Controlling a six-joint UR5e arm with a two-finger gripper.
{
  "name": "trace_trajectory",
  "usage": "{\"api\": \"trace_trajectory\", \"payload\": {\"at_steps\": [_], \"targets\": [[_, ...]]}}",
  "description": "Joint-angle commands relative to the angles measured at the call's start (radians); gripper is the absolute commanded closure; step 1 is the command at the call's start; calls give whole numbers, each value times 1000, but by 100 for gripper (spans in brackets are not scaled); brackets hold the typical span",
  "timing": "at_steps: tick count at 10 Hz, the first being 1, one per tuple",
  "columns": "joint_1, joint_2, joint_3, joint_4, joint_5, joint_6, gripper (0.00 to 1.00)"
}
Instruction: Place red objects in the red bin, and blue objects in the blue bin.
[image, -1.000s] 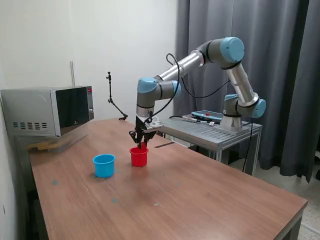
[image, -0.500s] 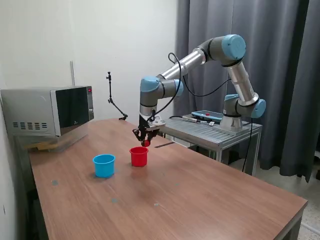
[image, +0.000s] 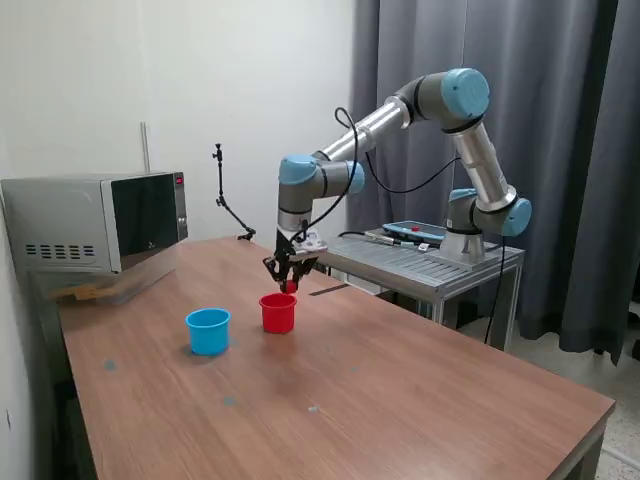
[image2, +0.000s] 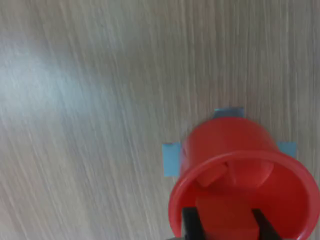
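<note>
A: In the exterior view, where is the gripper (image: 284, 281) sitting?

B: It is hovering just above the red bin (image: 278, 313), clamping a red cube (image: 289, 286). The blue bin (image: 208, 330) is standing to the exterior view's left.

A: And the wrist view?

B: The fingers (image2: 191, 223) are pinching the red cube (image2: 223, 218) over the red bin's (image2: 235, 145) mouth; another red piece is lying inside.

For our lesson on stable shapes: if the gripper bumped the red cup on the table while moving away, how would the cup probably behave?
The red cup looks like thin, hollow plastic, so it is probably light and would slide or tip easily. It is round, so once tipped it might roll across the smooth wooden table. It seems stiff rather than floppy, holding its flared rim.
</note>
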Motion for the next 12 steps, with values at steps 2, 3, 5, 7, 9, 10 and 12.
{"api": "trace_trajectory", "payload": {"at_steps": [2, 3, 5, 7, 9, 10, 12], "targets": [[-17, -1, -6, -11, 2, -16, 100], [-18, -1, -6, -12, 2, -24, 100], [-17, -1, -8, -16, 2, -24, 100], [-15, -1, -5, -16, 2, -24, 100], [-15, -1, 2, -16, 2, -24, 100], [-14, -1, 3, -16, 2, -22, 100], [-12, -1, 3, -16, 2, -22, 100]]}}
